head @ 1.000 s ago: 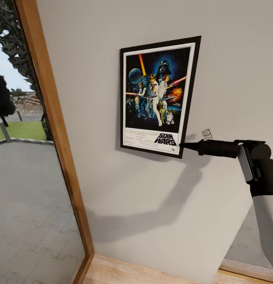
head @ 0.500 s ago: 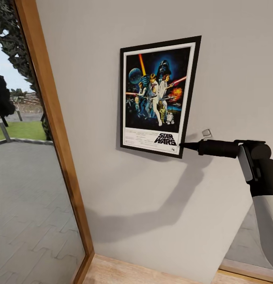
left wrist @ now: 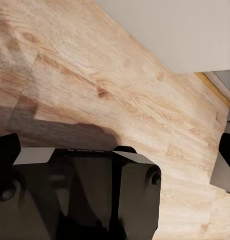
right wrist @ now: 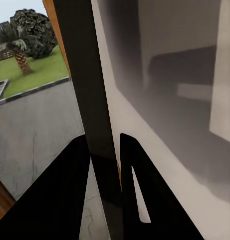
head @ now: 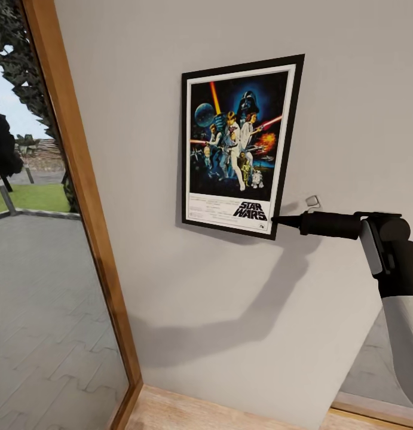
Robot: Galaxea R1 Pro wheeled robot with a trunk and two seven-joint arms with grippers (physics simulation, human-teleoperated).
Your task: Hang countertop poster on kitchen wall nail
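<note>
Poster corner, clamped in right pincer

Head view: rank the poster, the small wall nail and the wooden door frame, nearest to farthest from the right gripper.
1. Poster: its lower right corner sits between the right gripper fingers.
2. Wall nail: just above the fingers, on the wall right of the poster.
3. Wooden door frame: far off, at the wall's left edge.

We identify a home interior: plain wall, wood-plank floor, wood-framed glass door facing a paved patio.
</note>
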